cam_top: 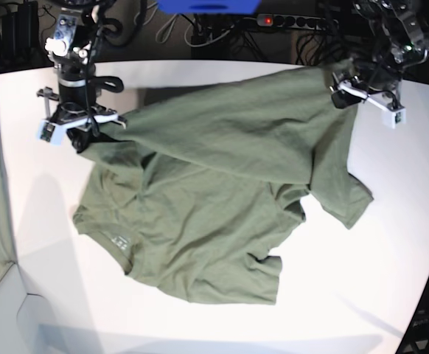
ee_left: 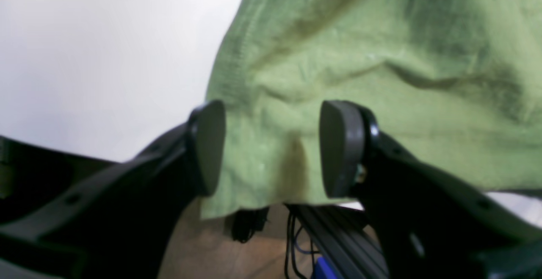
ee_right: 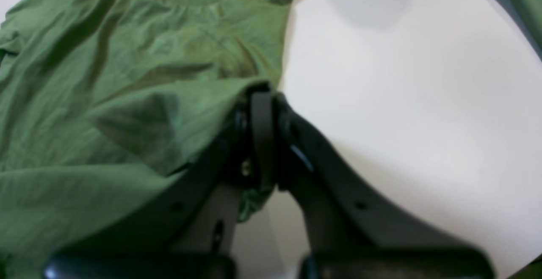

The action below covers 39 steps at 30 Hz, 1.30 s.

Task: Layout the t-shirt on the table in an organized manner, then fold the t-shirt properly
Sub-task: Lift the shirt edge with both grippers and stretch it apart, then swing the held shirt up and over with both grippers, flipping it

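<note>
Stretching one olive-green t-shirt (cam_top: pixel 214 199) across the white surface (cam_top: pixel 391 243), the two arms work at opposite far corners of the garment. The right hand (ee_right: pixel 262 101) is clamped shut on a pinch of the shirt's edge, with cloth bunched over its pads and a scrap showing below them; this grip reads as an anchor that keeps that side pinned while the fabric is pulled flat. The left hand (ee_left: pixel 271 147) stands with its two pads parted, the hem lying in the gap between them and draping off the surface edge; whether it is letting go or about to re-grip I cannot tell.

The shirt lies mostly on the surface, collar and printed label toward the near side, one sleeve spread out toward the left arm's side, the body heavily creased and partly doubled over itself. So the layout step looks unfinished, and folding has not begun.

Count: one shirt, one surface, two hands.
</note>
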{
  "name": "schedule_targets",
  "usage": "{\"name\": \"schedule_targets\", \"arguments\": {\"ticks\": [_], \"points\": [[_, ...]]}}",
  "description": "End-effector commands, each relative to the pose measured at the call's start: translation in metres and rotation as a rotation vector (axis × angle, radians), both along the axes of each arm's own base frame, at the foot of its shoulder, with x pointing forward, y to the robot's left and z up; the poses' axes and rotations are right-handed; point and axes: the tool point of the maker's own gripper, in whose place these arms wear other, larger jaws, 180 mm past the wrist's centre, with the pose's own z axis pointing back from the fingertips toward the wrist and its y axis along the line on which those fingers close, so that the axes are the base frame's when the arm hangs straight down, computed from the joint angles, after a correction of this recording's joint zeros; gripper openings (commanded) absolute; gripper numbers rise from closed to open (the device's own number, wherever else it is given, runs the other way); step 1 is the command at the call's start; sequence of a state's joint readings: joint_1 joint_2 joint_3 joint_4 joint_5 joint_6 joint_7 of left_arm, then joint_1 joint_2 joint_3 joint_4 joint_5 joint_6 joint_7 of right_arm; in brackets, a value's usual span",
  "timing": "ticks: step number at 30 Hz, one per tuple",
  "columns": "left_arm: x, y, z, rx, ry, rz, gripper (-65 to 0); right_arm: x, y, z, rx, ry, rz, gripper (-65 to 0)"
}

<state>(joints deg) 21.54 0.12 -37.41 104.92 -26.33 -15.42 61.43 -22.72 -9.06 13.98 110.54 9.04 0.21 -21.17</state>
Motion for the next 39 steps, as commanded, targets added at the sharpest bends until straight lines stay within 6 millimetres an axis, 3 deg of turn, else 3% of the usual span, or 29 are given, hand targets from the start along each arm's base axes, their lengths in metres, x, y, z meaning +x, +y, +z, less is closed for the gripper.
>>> {"name": "schedule_targets", "arguments": {"ticks": [1, 5, 12, 20, 24, 29, 31, 35, 39], "points": [[0.001, 0.004, 0.005, 0.01, -0.018, 0.005, -30.8, 0.005, -0.002, 0.012, -0.012, -0.046, -0.004, -65.0], [-0.001, 0.006, 0.003, 0.014, -0.009, 0.004, -30.8, 0.005, -0.002, 0.012, -0.012, -0.048, -0.004, -65.0], [-0.015, 0.005, -0.027, -0.04, 0.077, 0.028, -30.8, 0.005, -0.002, 0.012, -0.012, -0.048, -0.004, -65.0], [-0.018, 0.005, -0.031, -0.044, 0.091, 0.034, -32.3, 0.006, -0.002, 0.012, -0.012, -0.049, -0.004, -65.0], [-0.015, 0.011, -0.04, 0.009, 0.118, 0.032, -45.5, 0.006, -0.001, 0.012, -0.012, -0.05, -0.003, -65.0], [-0.023, 0.017, -0.067, 0.032, 0.175, 0.052, -64.7, 0.006, -0.001, 0.012, -0.012, -0.05, -0.003, -65.0], [-0.029, 0.018, -0.074, 0.041, 0.205, 0.052, -65.0, 0.006, -0.001, 0.012, -0.012, -0.05, -0.003, -65.0], [-0.02, 0.024, -0.059, 0.076, 0.166, 0.048, -64.7, 0.007, -0.001, 0.013, -0.012, -0.051, -0.003, -65.0], [0.007, 0.02, -0.019, 0.091, 0.025, 0.04, -64.7, 0.007, -0.001, 0.013, -0.012, -0.051, -0.003, -65.0]]}}
